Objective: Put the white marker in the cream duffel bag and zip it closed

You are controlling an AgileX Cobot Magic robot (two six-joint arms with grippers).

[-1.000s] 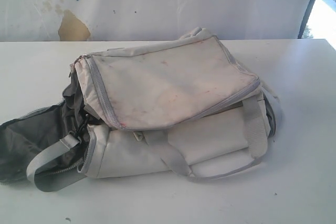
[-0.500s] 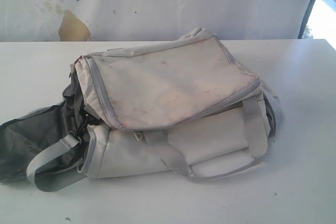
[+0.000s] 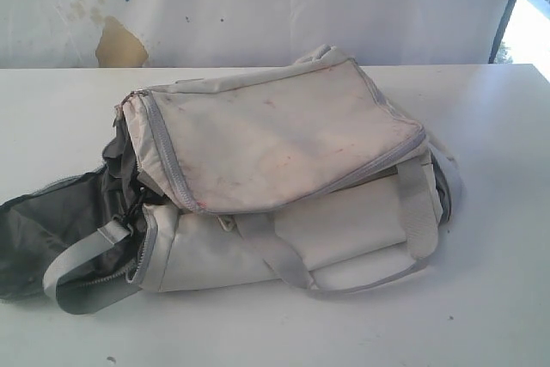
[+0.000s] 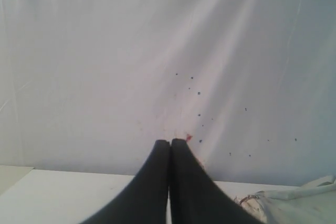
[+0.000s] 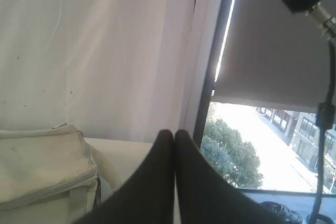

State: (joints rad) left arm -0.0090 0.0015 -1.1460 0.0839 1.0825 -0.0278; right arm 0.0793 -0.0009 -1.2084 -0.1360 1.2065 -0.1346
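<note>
High and away from the cream duffel bag (image 3: 284, 152), the left gripper (image 4: 170, 141) was seen clenched and empty, and the right gripper (image 5: 174, 132) likewise. The white marker was nowhere seen. It should be located first, then fed through the bag's gaping dark-lined end.

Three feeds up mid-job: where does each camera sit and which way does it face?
Exterior view: off the arms, looking down over the white table at the large soft cream fabric duffel bag, white cloth backdrop behind; no arm shows.
Left wrist view: on the left arm, facing the backdrop; shut left gripper in the foreground.
Right wrist view: on the right arm, facing backdrop and a bright window; shut right gripper in the foreground.
Shared: all three show the bag and the backdrop.
</note>
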